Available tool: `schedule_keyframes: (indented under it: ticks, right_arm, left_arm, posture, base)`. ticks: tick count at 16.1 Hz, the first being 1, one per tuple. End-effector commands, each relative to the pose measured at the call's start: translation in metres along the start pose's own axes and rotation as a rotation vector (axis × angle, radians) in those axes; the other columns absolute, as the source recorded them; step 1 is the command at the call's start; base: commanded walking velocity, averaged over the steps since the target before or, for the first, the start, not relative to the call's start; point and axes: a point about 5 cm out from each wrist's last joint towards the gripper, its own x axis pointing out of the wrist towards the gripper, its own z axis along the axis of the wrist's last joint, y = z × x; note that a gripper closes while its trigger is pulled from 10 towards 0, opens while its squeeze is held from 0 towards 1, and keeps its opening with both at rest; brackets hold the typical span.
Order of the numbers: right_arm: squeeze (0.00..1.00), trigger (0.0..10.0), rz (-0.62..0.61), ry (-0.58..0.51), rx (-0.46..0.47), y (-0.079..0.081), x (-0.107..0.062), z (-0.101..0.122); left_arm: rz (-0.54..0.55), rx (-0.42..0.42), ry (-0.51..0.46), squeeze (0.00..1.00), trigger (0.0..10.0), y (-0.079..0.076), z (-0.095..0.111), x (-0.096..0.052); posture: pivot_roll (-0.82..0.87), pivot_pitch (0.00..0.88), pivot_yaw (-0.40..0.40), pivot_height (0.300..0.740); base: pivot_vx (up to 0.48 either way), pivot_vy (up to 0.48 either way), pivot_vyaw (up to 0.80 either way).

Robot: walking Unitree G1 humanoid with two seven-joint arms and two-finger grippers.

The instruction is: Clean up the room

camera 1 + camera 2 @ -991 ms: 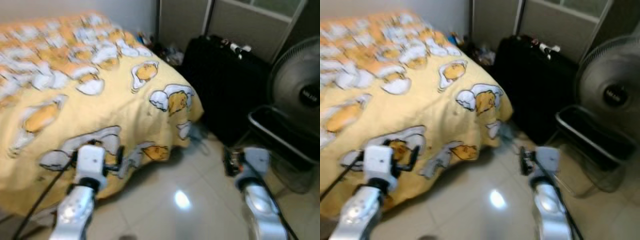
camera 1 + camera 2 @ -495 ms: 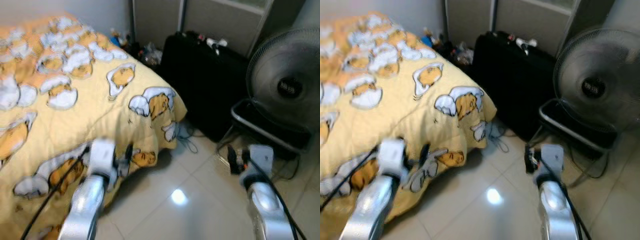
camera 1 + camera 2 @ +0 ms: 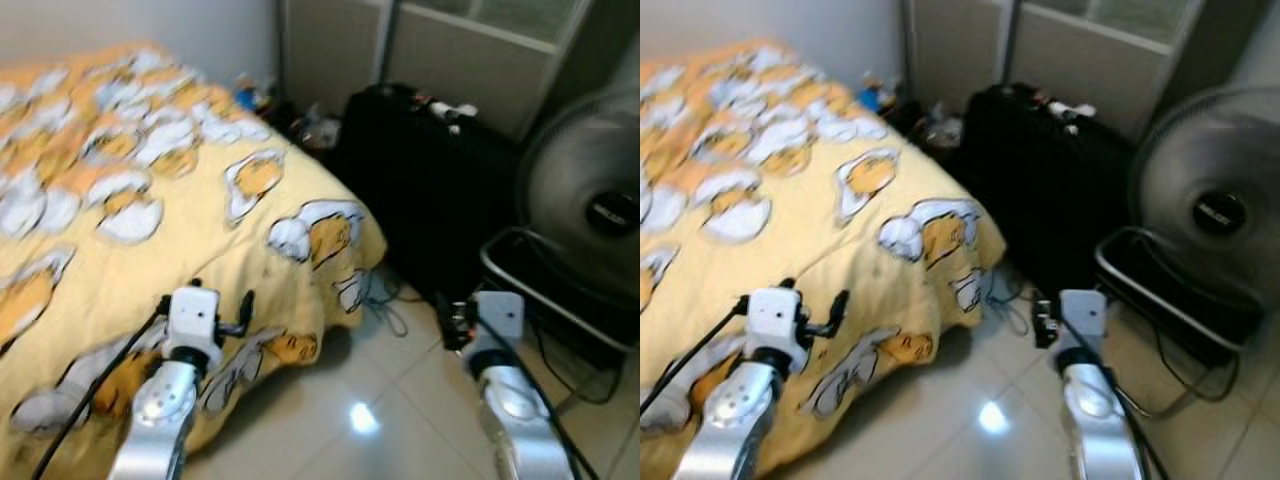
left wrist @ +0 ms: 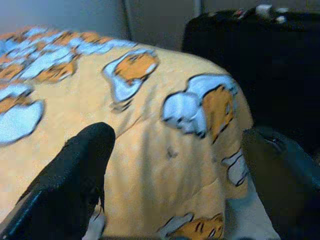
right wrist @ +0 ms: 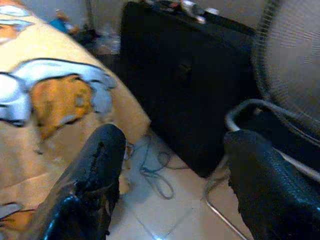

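Observation:
A bed under a yellow blanket (image 3: 150, 200) printed with cartoon eggs takes up the left side. My left gripper (image 3: 243, 308) hovers over the blanket's hanging corner, open and holding nothing; in the left wrist view its fingers (image 4: 85, 155) stand wide apart above the fabric. My right gripper (image 3: 453, 322) is held above the tiled floor (image 3: 370, 420) in front of a black suitcase (image 3: 420, 190), also open and empty. A loose cable (image 5: 157, 175) lies on the floor past its fingers (image 5: 100, 165).
Small white items (image 3: 450, 108) lie on top of the suitcase. Clutter (image 3: 310, 125) sits in the corner between bed and wall. A large standing fan (image 3: 600, 210) and its metal base frame (image 3: 540, 290) stand at the right.
The whole picture has shifted as the camera swung, so bed, suitcase and fan sit differently in view. Both grippers stay open and empty in much the same pose.

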Motion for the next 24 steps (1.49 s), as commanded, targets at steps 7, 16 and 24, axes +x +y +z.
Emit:
schedule_keyframes:
  ticks: [7, 16, 24]
  right_arm:
    - [0.00, 10.0, -0.028, -0.006, -0.004, -0.009, -0.003, 0.001]
    - [0.00, 10.0, -0.043, 0.086, 0.061, -0.005, -0.022, -0.024]
    - [0.00, 10.0, -0.005, 0.107, -0.003, -0.003, -0.010, -0.026]
  left_arm:
    - [-0.044, -0.005, -0.010, 0.32, 10.0, -0.013, 0.000, 0.000]
    - [-0.123, 0.016, 0.021, 0.32, 10.0, -0.019, -0.007, 0.003]
    - [-0.099, 0.030, 0.062, 0.31, 10.0, -0.016, -0.016, 0.004]
  posture:
    - [-0.03, 0.000, 0.012, 0.740]
    - [-0.05, 0.000, 0.047, 0.740]
    - [-0.03, 0.000, 0.030, 0.740]
  base:
    - [0.419, 0.000, -0.42]
    - [0.378, 0.000, -0.63]
    - [0.039, -0.180, -0.32]
